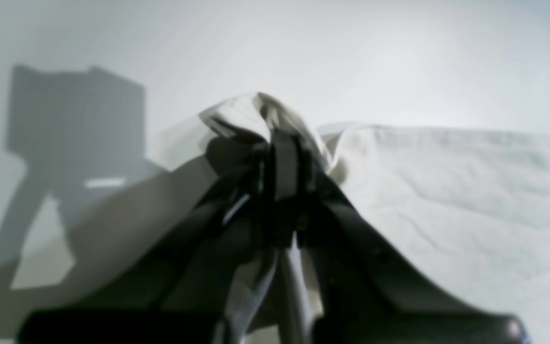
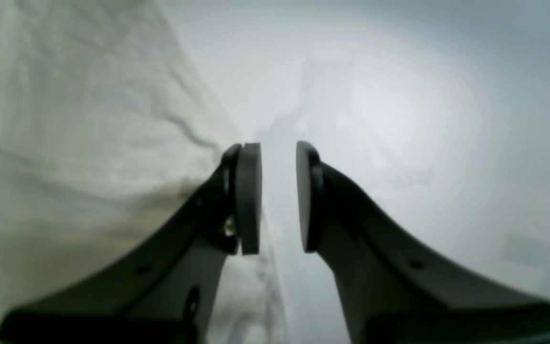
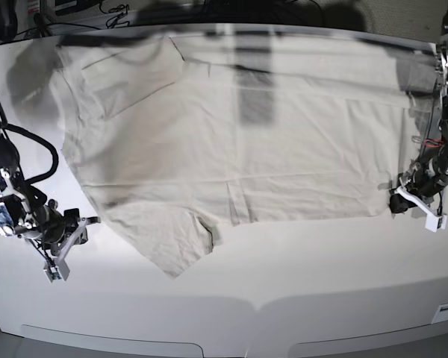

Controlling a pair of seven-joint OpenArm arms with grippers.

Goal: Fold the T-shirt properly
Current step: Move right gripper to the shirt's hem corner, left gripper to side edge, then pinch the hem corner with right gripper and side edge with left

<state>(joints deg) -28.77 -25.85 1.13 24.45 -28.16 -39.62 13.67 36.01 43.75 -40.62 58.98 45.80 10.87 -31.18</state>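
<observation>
T-shirt (image 3: pixel 239 142) spread nearly flat across white surface (image 3: pixel 284 283); no fold completed, all folds remain. Left pincer (image 1: pixel 282 157) clenched on bunched T-shirt edge, visible only in left wrist view. Right pincer (image 2: pixel 277 196) released, empty, at opposite edge. Base view alone shows whole layout.

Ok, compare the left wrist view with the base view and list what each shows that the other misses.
Only the left wrist view shows the grip up close: the left end effector is shut on a bunched peak of the T-shirt, with cloth pinched between its fingers. Only the base view shows the whole shirt spread flat, the right end effector at the shirt's other end, and the front of the white table. Both show the pale shirt, the white table and the left end effector at the shirt's edge.
</observation>
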